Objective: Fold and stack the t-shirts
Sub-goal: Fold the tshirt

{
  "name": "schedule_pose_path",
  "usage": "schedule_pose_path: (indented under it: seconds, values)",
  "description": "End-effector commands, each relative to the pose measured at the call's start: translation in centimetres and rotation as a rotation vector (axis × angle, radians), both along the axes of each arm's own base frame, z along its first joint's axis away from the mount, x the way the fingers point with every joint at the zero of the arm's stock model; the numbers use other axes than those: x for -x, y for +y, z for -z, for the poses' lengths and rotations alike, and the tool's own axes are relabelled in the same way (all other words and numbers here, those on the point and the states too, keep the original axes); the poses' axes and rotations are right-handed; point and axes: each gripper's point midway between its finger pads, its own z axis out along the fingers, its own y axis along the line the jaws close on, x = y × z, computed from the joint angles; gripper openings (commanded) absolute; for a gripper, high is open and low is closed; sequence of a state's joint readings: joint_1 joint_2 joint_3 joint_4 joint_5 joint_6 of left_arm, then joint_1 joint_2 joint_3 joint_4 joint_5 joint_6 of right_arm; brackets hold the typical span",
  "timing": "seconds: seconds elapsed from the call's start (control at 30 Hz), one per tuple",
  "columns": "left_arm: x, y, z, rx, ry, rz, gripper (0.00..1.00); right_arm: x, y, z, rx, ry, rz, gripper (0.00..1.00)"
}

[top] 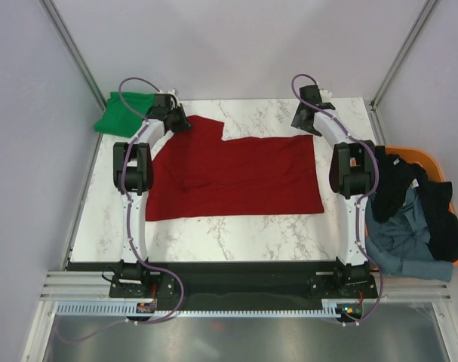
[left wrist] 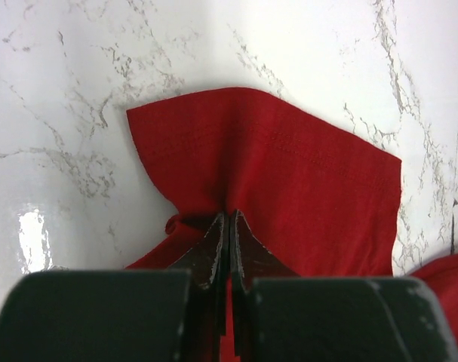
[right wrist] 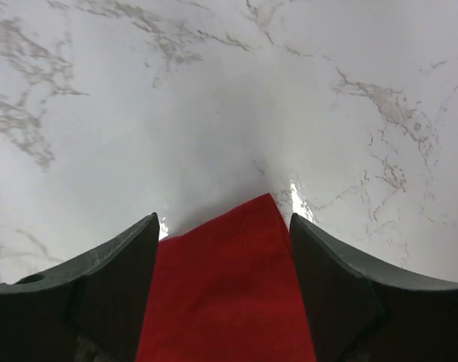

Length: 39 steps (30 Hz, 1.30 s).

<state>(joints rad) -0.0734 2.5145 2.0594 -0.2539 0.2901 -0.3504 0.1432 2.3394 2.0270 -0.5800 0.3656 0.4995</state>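
Dark red t-shirt [top: 236, 177] lay spread flat on the marble table [top: 236, 234] from above, one sleeve near a green shirt [top: 123, 115]. At the left wrist, the left fingers [left wrist: 210, 253] pinched that sleeve's bunched cloth. At the right wrist, the right fingers [right wrist: 115, 279] stood apart, seemingly straddling a red corner.

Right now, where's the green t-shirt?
Top view: the green t-shirt lies folded at the far-left corner of the table, just left of the left gripper and the dark red t-shirt.

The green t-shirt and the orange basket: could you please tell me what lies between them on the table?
The dark red t-shirt lies spread out between the green t-shirt and the orange basket; the top external view shows it.
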Motion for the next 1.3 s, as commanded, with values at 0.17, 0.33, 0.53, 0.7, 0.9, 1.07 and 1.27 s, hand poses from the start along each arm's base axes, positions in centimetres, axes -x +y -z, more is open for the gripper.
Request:
schedule_pose_path:
  seconds: [0.17,0.33,0.53,0.7,0.9,1.07,1.27]
  values:
    - [0.6,-0.1,-0.5,0.024,0.019,-0.002,0.02,-0.2,-1.5,4.0,0.0,0.094,0.01,0.65]
    - [0.6,-0.1,-0.6,0.024,0.018,-0.002,0.02,0.2,-1.3,5.0,-0.016,0.1,0.006,0.5]
    - [0.2,0.5,-0.3,0.052,0.032,-0.029,0.02,0.4,-0.4,4.5,-0.05,0.088,-0.024,0.04]
    - [0.5,2.1,-3.9,0.043,0.016,-0.111,0.02,0.3,1.6,2.4,-0.036,0.074,-0.111,0.0]
    - [2.2,2.3,-13.4,0.073,-0.097,-0.136,0.02,2.0,2.8,-2.6,-0.077,0.0,-0.148,0.0]
    - [5.8,2.5,-16.4,0.066,-0.109,-0.146,0.02,4.6,4.5,-5.3,-0.09,-0.031,-0.208,0.0]
    - [11.6,2.8,-16.0,0.057,-0.065,-0.156,0.02,8.7,4.4,-5.5,-0.088,-0.012,-0.212,0.0]
